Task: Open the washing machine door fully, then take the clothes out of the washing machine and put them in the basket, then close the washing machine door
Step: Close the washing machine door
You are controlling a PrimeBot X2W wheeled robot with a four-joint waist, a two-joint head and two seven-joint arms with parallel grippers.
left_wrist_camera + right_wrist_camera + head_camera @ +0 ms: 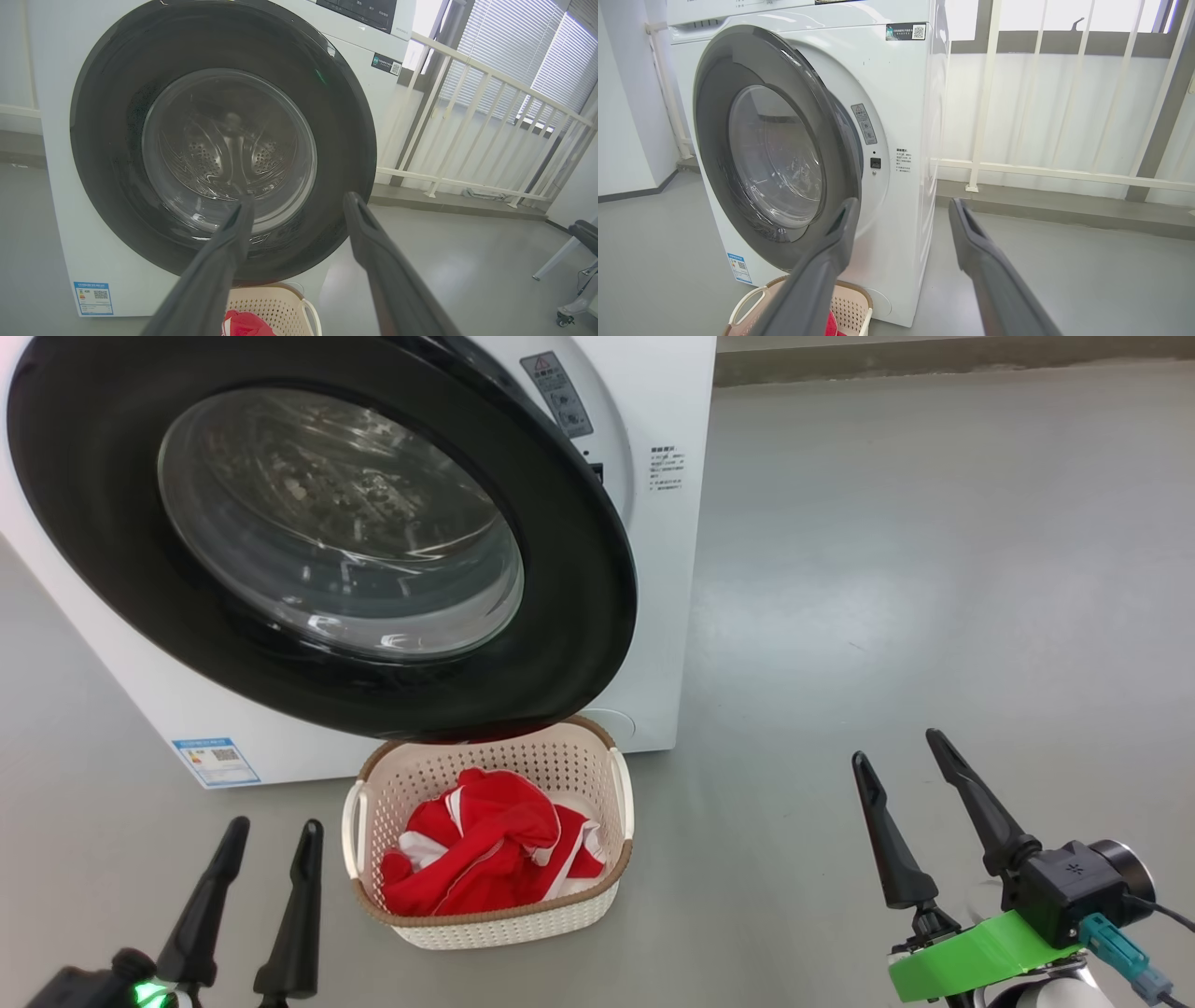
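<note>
**DOOR NOT YET LATCHED: RISK LIES IN THE CLOSING PUSH**

**Head view.** Clothes lie in basket, on floor just in front of washing machine. Basket's back rim sits under lower edge of door. Door is swung partway, not shut. L pincer and R pincer are both spread wide, empty, low and well apart from door. Judged: unloading done, only closing remains.

**Left wrist view.** L pincer is released and points at door glass, with no contact apparent. No red seen through glass. Risk: a push on the bulging glass could skid off sideways. The black rim looks the safer contact.

**Right wrist view.** R pincer is released, nothing in it. Door stands ajar, with a gap on the latch side and latch slot exposed. Risks:
- Weak or off-centre push leaves door unlatched.
- A finger near the free edge could get nipped in the gap.
- Clearance btwn door bottom and basket rim cannot be judged. If they brush, basket may shift or tip.
</note>
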